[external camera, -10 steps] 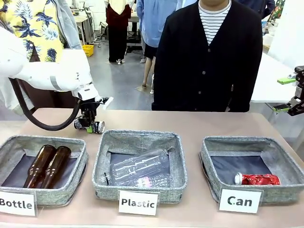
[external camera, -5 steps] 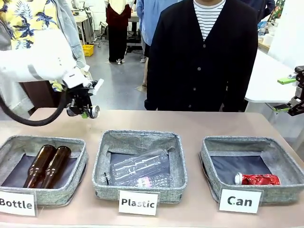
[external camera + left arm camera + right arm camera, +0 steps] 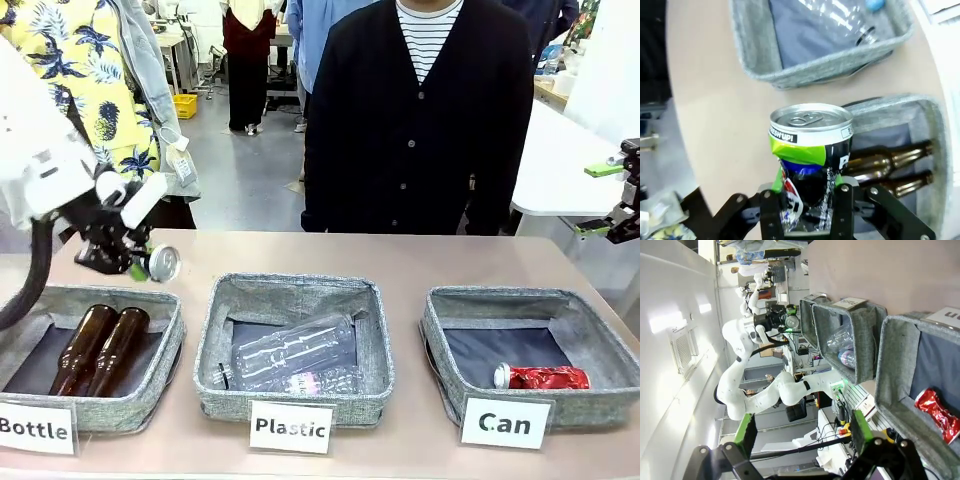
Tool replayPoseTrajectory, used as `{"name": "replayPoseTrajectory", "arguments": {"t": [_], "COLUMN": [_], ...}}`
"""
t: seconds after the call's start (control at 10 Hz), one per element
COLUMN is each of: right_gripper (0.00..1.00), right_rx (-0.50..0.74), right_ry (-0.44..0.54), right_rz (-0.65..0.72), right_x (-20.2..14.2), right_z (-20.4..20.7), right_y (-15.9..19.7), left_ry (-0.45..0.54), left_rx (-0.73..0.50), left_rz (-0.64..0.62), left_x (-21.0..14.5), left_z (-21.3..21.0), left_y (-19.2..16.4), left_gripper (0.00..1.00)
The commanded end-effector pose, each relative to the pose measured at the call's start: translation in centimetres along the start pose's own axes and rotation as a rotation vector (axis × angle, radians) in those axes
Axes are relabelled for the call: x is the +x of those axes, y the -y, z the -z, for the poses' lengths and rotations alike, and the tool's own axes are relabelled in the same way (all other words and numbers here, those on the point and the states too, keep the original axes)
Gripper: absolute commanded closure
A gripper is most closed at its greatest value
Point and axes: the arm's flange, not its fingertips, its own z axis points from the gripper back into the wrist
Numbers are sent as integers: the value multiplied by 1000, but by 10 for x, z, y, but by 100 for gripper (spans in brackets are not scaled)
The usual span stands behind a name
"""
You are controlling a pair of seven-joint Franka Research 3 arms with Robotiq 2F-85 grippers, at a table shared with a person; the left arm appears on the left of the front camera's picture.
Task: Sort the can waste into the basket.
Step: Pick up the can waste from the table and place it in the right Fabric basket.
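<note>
Jaws of left gripper point(image 3: 807, 200) clamped on black can point(image 3: 811, 150), crushed lower body between the green pads, silver pull-tab end pointing away from the wrist. In front view left gripper point(image 3: 128, 258) holds that can point(image 3: 161, 264) in the air over the far right corner of the "Bottle" basket point(image 3: 160, 375), clear of the worktop point(image 3: 400, 255). 2 brown bottles point(image 3: 100, 348) lie in that basket. Middle "Plastic" basket point(image 3: 290, 400) holds clear plastic bottles point(image 3: 295, 355). Right gripper point(image 3: 622, 195) sits at the far right edge, jaws spread wide, nothing between them. Red can point(image 3: 543, 377) lies on its side in the "Can" basket point(image 3: 580, 400), near its front wall. Person point(image 3: 415, 120) stands at the far side.
</note>
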Motion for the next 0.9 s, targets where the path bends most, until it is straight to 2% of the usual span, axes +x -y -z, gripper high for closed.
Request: {"name": "replayPoseTrajectory", "arguments": {"t": [0.0, 0.3, 0.4, 0.5, 0.6, 0.7, 0.8], "right_gripper": [0, 0, 0, 0, 0, 0, 0], "right_rx": [-3, -3, -3, 0, -98, -236, -545], "right_ry": [-11, -11, -11, 0, 5, 26, 79], "right_rz": [-19, -19, -19, 0, -86, -165, -175], "right_x": [-1, -1, -1, 0, -13, -30, -46], "right_z": [-1, -1, -1, 0, -12, -27, -49], "right_y": [-2, -2, -2, 0, -4, -17, -23], "left_ry": [2, 2, 4, 160, 269, 291, 314], "left_rx": [-31, -31, -11, 8, 24, 59, 109], "left_rz": [1, 1, 9, -43, -72, -139, -125], "left_x": [-5, -5, -3, 14, 58, 108, 163], "left_z": [-5, -5, 0, 7, -5, -25, -36], "left_y": [-22, -22, -10, -18, -20, -22, -18], "left_gripper": [100, 100, 64, 64, 64, 64, 64]}}
